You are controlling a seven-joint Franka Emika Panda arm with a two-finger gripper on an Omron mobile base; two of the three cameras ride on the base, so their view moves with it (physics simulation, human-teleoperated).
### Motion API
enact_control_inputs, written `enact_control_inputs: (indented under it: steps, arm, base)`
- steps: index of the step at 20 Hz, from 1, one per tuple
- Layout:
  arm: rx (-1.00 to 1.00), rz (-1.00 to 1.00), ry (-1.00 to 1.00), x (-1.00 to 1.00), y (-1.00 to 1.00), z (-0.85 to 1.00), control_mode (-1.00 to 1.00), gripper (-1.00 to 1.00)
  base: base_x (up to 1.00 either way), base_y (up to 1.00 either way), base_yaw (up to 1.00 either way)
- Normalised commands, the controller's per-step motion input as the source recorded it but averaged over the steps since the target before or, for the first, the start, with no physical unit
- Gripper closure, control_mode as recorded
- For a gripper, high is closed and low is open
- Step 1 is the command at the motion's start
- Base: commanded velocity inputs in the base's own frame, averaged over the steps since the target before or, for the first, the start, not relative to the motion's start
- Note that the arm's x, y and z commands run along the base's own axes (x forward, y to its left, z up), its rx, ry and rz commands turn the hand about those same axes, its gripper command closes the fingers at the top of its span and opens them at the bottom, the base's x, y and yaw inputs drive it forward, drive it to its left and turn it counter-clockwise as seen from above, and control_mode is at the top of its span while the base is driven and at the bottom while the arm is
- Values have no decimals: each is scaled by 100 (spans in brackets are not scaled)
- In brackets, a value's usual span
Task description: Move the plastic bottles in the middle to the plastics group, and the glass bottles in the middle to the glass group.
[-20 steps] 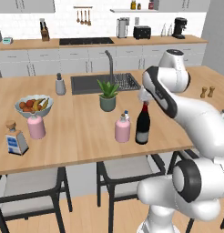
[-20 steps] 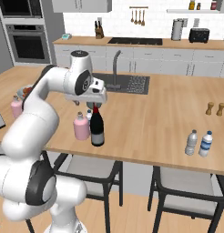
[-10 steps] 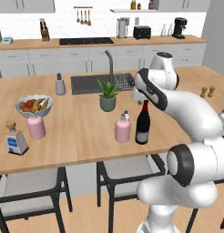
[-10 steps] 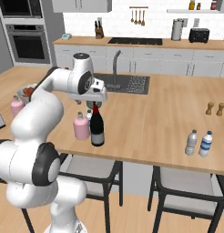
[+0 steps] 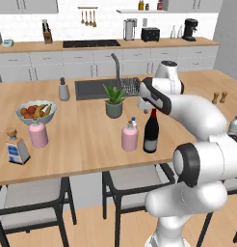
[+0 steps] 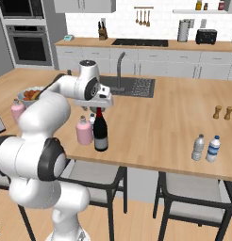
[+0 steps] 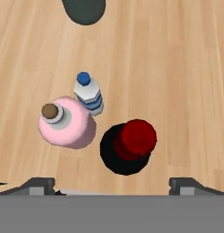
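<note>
Gripper (image 7: 112, 184) spread wide, empty, poised above the wine bottle (image 5: 151, 131), pink bottle (image 5: 129, 136) just beside it, small water bottle (image 7: 89, 93) partly hidden behind the pink one, fingertips (image 7: 38, 184) cut off.

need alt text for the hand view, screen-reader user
Looking straight down at a wooden counter, three bottles stand clustered: a near-black wine bottle with a red top, a squat pink bottle with a small cap beside it, and a small clear water bottle with a blue cap just beyond. The open gripper hovers above them, holding nothing.
</note>
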Motion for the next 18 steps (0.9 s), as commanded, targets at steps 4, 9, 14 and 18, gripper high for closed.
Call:
enact_control_inputs:
  steps: [4,9,14,18]
  arm:
    - [0,0,0,7,-16,-18,-100,-100]
    - [0,0,0,26,-11,-18,-100,-100]
    - [0,0,0,33,0,-11,-100,-100]
    - [0,0,0,21,0,-10,-100,-100]
  base:
    - [0,0,0]
    - [0,0,0]
    - [0,0,0]
    - [0,0,0]
